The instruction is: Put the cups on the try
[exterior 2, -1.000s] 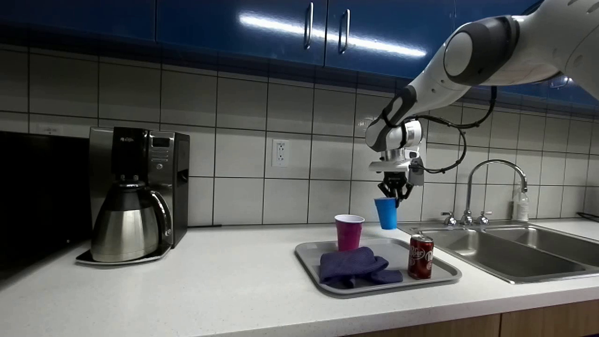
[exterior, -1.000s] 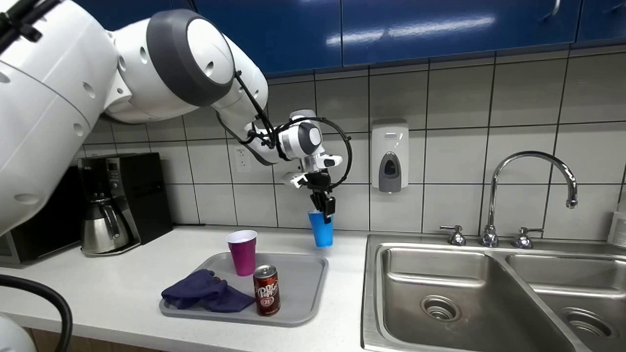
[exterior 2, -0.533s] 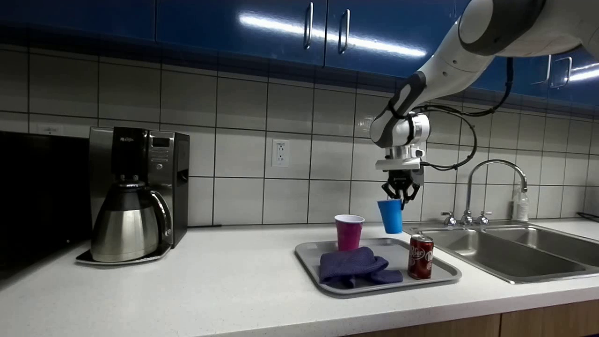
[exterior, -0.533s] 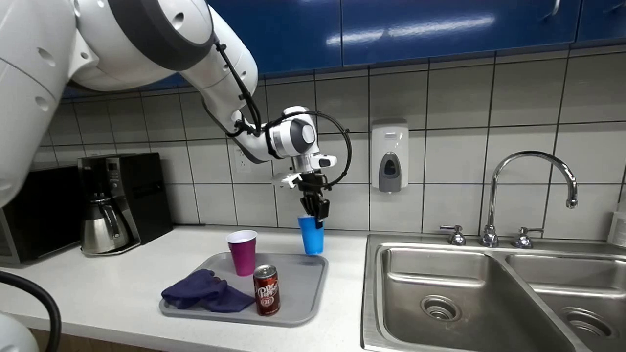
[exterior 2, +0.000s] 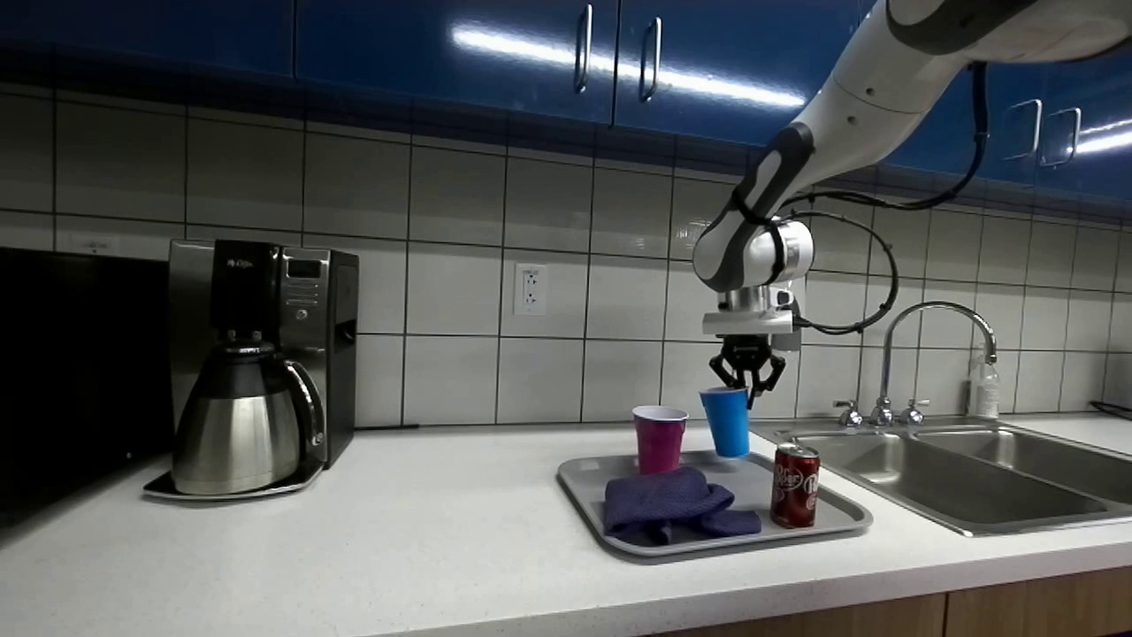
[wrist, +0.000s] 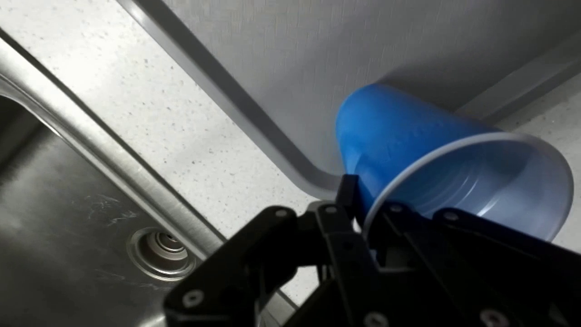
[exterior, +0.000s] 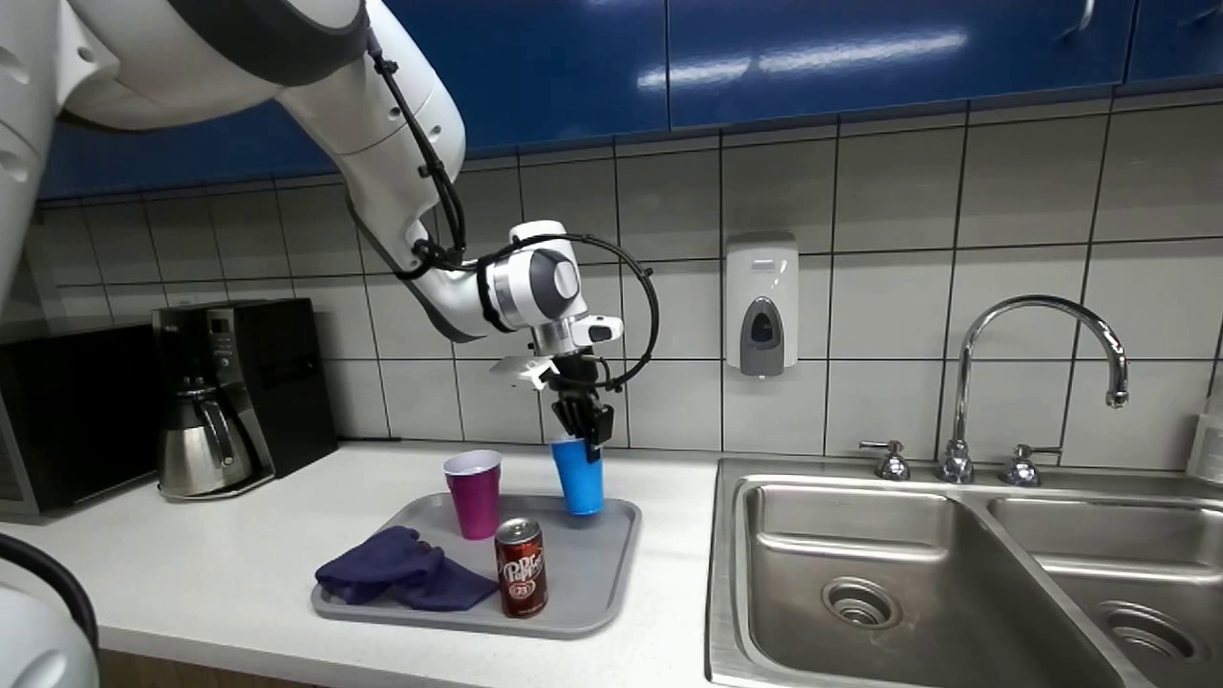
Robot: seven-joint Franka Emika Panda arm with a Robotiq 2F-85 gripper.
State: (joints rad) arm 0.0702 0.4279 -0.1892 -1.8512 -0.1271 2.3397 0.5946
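My gripper [exterior: 594, 441] is shut on the wall of the blue cup [exterior: 578, 481] near its rim, one finger outside and one inside, as the wrist view [wrist: 365, 204] shows. The blue cup [wrist: 390, 122] hangs tilted, its base over the back corner of the grey tray [exterior: 588, 573] nearest the sink. I cannot tell how small the gap beneath it is. The gripper [exterior 2: 750, 394] and the blue cup [exterior 2: 727, 425] also show in an exterior view. The purple cup [exterior: 475, 502] stands upright at the tray's back, to the side away from the sink.
A red soda can [exterior: 522, 569] stands on the tray's front part, with a crumpled purple cloth [exterior 2: 668, 504] beside it. The steel sink [exterior: 723, 573] lies close to one side of the tray. A coffee maker [exterior 2: 265, 372] stands beyond the other side.
My gripper has carried the blue cup lower and forward, from behind the tray to over its back corner, closer to the purple cup. The tray, purple cup, can and cloth have not moved.
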